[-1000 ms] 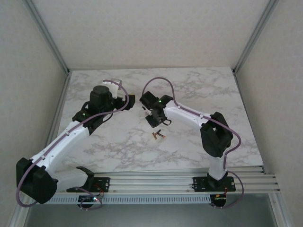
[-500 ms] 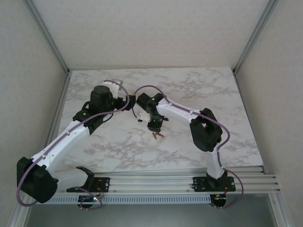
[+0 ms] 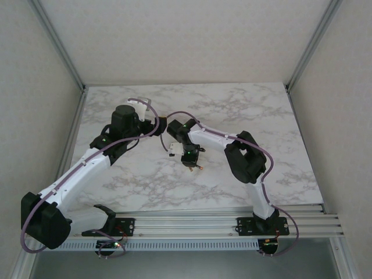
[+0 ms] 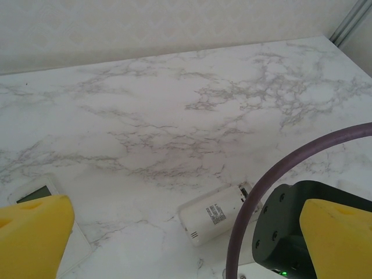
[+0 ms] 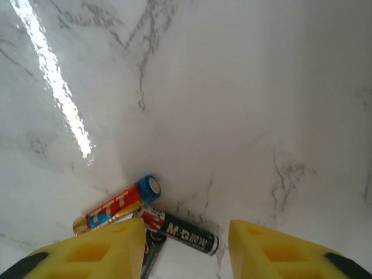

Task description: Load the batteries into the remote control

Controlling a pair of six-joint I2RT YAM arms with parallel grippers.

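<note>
right claw (image 5: pixel 185 228) hangs just above the batteries (image 5: pixel 152 220) with its yellow fingers (image 5: pixel 93 250) partly apart and nothing clamped between them, so we judge the step in hand to be picking up a first cell. we see a red and gold battery (image 5: pixel 116 207) lying slantwise, a black one (image 5: pixel 181 233) touching it and reaching into the gap below the fingers, and a third dark one partly hidden by one finger. next we would need to come down over a single cell, likely the black one, and close without dragging its neighbours. left claw (image 4: pixel 186 238) stands wide apart, holding nothing, near the white remote control (image 4: pixel 212 212) lying on the marble table (image 4: pixel 174 104).
</note>
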